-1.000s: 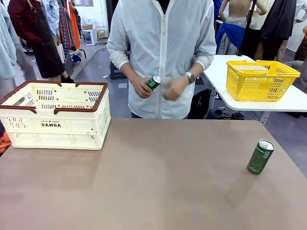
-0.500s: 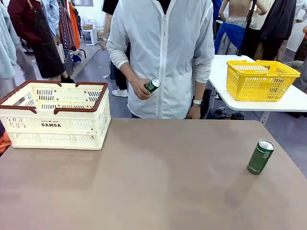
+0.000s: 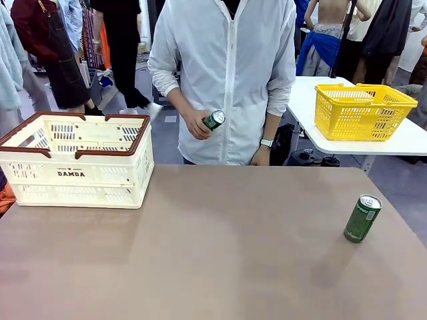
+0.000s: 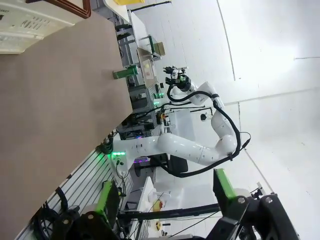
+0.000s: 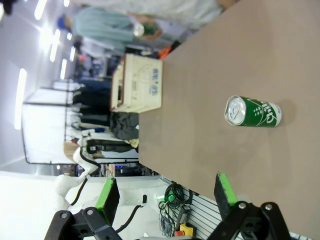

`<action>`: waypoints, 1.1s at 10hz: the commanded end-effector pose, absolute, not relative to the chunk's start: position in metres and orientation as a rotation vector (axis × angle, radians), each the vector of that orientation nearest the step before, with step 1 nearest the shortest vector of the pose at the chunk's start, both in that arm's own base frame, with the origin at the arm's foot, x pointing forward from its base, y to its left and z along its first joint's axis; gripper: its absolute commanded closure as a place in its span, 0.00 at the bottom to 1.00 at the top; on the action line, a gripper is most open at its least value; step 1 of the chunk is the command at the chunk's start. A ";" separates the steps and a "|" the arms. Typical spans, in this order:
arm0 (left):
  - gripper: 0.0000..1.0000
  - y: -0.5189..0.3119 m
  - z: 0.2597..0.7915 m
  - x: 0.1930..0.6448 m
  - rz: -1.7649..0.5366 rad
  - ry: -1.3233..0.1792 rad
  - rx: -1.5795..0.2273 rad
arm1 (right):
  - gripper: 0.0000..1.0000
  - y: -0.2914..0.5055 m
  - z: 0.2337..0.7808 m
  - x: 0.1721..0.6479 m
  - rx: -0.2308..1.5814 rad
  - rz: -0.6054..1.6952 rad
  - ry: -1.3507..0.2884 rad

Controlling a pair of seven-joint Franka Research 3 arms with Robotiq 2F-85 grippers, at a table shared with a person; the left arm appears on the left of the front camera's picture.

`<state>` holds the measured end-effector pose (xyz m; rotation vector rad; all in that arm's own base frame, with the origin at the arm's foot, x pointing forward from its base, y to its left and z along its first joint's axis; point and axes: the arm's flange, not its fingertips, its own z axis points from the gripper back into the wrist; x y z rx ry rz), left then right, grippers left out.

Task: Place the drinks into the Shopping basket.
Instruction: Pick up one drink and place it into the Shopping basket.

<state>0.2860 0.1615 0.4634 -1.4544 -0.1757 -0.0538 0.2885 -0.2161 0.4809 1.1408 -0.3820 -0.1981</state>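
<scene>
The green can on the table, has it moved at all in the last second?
No. The green can stands upright on the same spot near the right edge of the table, just as far below the yellow basket as before.

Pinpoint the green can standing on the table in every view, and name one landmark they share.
Front view: green can upright at lower right, near the right edge of the table.
Left wrist view: green can small, upper middle, at the table's edge, appearing sideways.
Right wrist view: green can right of centre, appearing sideways, silver top toward picture left.
Shared landmark: Shopping basket, far across the table from the can.
</scene>
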 end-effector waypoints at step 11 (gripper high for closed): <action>0.00 0.159 0.466 0.285 -0.035 -0.178 -1.468 | 0.00 -0.084 0.506 0.321 0.004 0.226 -0.218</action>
